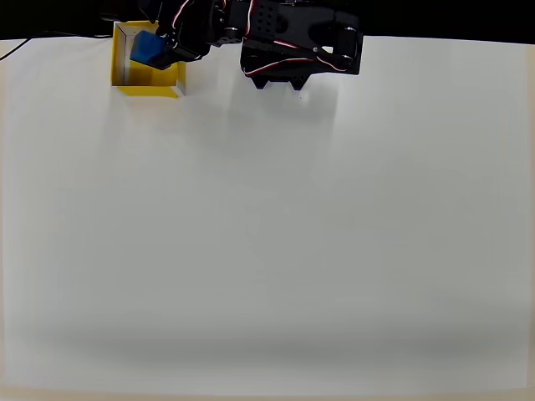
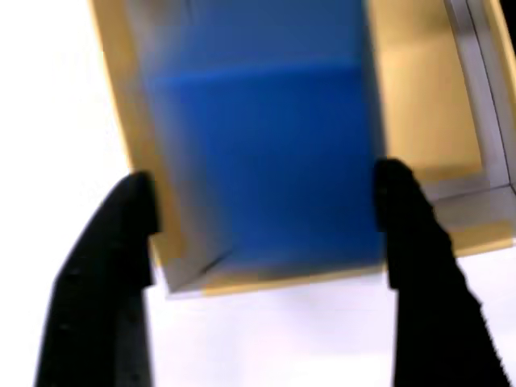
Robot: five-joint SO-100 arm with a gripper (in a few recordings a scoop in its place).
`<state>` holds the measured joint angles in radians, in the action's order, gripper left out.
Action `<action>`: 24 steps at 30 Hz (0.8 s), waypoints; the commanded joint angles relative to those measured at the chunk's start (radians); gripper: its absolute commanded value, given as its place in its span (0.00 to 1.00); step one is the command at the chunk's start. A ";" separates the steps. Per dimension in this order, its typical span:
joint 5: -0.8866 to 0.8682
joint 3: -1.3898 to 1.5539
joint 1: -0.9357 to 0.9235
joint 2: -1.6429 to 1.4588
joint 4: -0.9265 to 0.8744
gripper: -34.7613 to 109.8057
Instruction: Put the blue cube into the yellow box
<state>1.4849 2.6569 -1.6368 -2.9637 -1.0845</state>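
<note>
In the overhead view the blue cube [image 1: 149, 48] hangs tilted over the open yellow box [image 1: 147, 83] at the table's far left corner, with my black gripper [image 1: 160, 52] reaching in from the right. In the wrist view the blue cube [image 2: 266, 161] is blurred and spans the gap between my two black fingers [image 2: 105, 266]. My gripper [image 2: 266, 179] is opening to release it. Behind it lie the yellow box's floor and whitish walls [image 2: 427, 97]. Whether the cube touches the box floor cannot be told.
The arm's black body with red and white wires [image 1: 301, 46] sits at the far edge, right of the box. The white table [image 1: 267, 234] stretches wide toward the near edge. A dark band runs along the far edge.
</note>
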 commanded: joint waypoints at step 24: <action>0.091 -0.209 0.443 0.011 0.020 0.24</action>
<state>1.5555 2.5556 -1.3652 -2.9176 -1.0983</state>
